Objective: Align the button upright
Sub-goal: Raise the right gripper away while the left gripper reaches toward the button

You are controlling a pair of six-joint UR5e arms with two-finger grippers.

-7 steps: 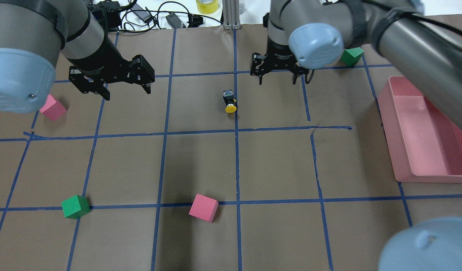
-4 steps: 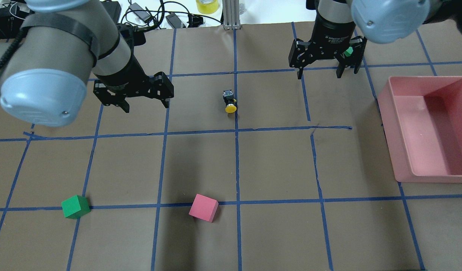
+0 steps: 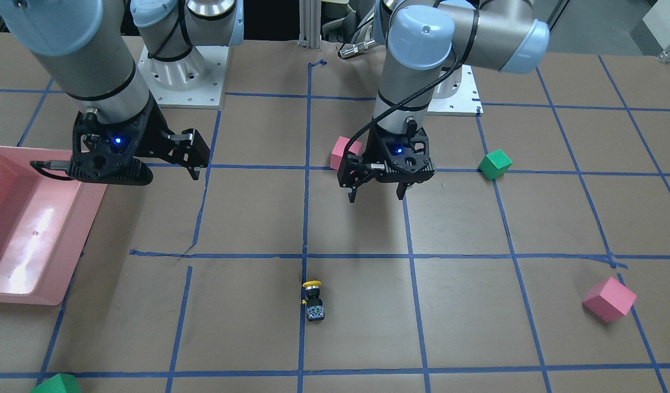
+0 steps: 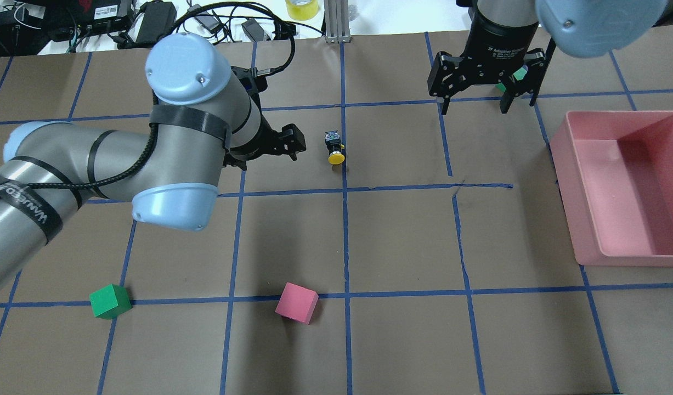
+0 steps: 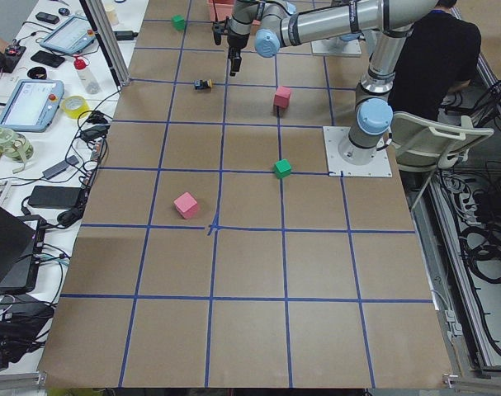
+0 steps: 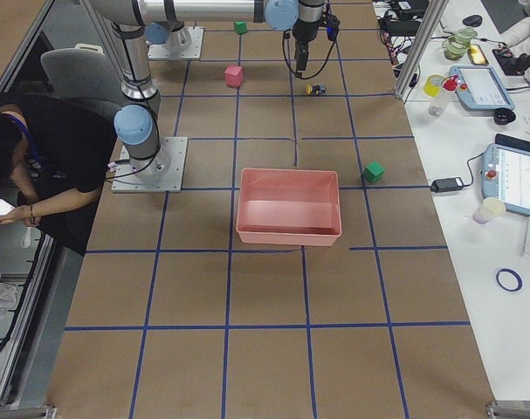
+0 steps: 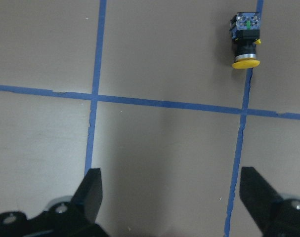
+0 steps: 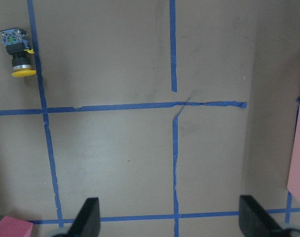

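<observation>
The button (image 4: 334, 148) lies on its side on a blue tape line, with its yellow cap towards the robot and its terminal base away. It also shows in the front view (image 3: 314, 302), the left wrist view (image 7: 245, 39) and the right wrist view (image 8: 19, 52). My left gripper (image 4: 267, 158) is open and empty, just left of the button and above the table. It also shows in the front view (image 3: 375, 195). My right gripper (image 4: 475, 109) is open and empty, farther back and to the right of the button.
A pink bin (image 4: 566, 164) stands at the right edge. A pink cube (image 4: 296, 303) and a green cube (image 4: 110, 301) sit near the front. Another pink cube (image 3: 609, 298) lies at the far left side. A green cube (image 3: 56, 385) sits behind my right gripper.
My left arm has swung right and brought its gripper close to the button's left side. My right gripper has moved right and back. The button has not moved.
</observation>
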